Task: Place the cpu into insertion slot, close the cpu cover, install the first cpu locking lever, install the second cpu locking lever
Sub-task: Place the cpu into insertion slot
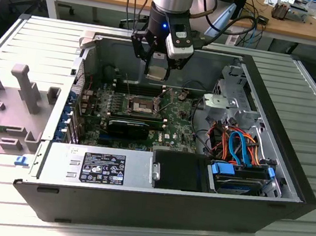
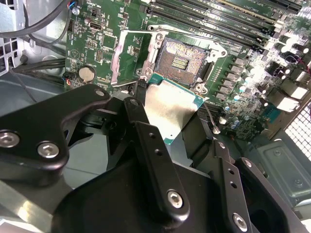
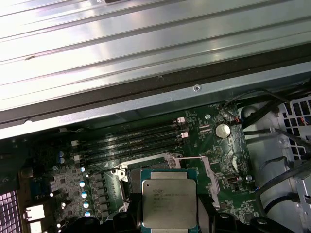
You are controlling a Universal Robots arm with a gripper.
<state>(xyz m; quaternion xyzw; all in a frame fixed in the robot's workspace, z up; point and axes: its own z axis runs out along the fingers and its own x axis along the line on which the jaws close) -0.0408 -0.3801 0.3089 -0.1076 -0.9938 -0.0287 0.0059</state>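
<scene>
Exterior view first: the arm hangs over an open computer case (image 1: 151, 213) lying on the ribbed metal desk (image 1: 304, 91). The claw (image 1: 157, 68) is clenched on the cpu (image 1: 156, 75), a pale square held in the air above the green board. The insertion slot (image 1: 142, 105) sits lower in the picture, well apart from the chip. A silver power supply (image 1: 96, 167) lines the near wall of the case, and blue and orange cables (image 1: 238, 147) curl on the exterior view's right.

Over to the second wrist view, and here is the grip up close: black fingers (image 2: 153, 150) pinch the cpu (image 2: 170, 109) by its opposite edges, with its dull silver face tilted toward the camera. Beyond it the insertion slot (image 2: 181, 60) lies uncovered, dark centre and contacts bare. The cpu cover (image 2: 116, 60) is swung open, its silvery frame standing just beside the socket with green board showing through its window. A coin battery (image 2: 86, 73) sits near that frame, and long black memory slots (image 2: 218, 17) run past the far side.

Now the first wrist view: the cpu (image 3: 168, 204) faces the camera flat on, its metal top square. The socket's silvery rim (image 3: 146, 164) peeks out from behind the chip. The memory slots (image 3: 133, 141) stretch across the board next to the socket. The case wall (image 3: 146, 99) and the desk lie beyond.
</scene>
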